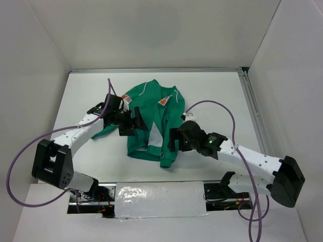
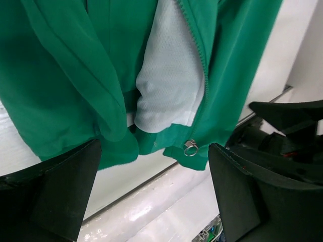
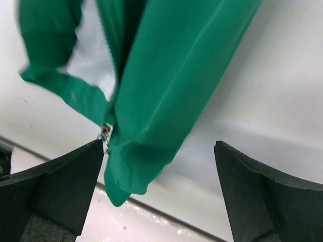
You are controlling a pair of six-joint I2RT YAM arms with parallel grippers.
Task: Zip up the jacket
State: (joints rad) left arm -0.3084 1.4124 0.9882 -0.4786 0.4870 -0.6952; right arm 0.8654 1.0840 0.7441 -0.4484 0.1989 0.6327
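Note:
The green jacket (image 1: pixel 151 118) lies crumpled mid-table, its orange chest patch (image 1: pixel 162 101) facing up. The front is open at the bottom and white mesh lining (image 2: pixel 169 85) shows. My left gripper (image 1: pixel 134 124) is open over the jacket's left side, with the hem and the metal zipper pull ring (image 2: pixel 190 147) just ahead of its fingers (image 2: pixel 55 196). My right gripper (image 1: pixel 172 142) is open at the jacket's lower right edge. In the right wrist view a green sleeve end lies between its fingers (image 3: pixel 55 196), and the zipper pull (image 3: pixel 105 132) is near the left one.
A shiny taped strip (image 1: pixel 151 194) runs along the table's near edge. A metal rail (image 1: pixel 252 111) borders the right side. White walls enclose the table. Purple cables (image 1: pixel 222 108) loop off both arms.

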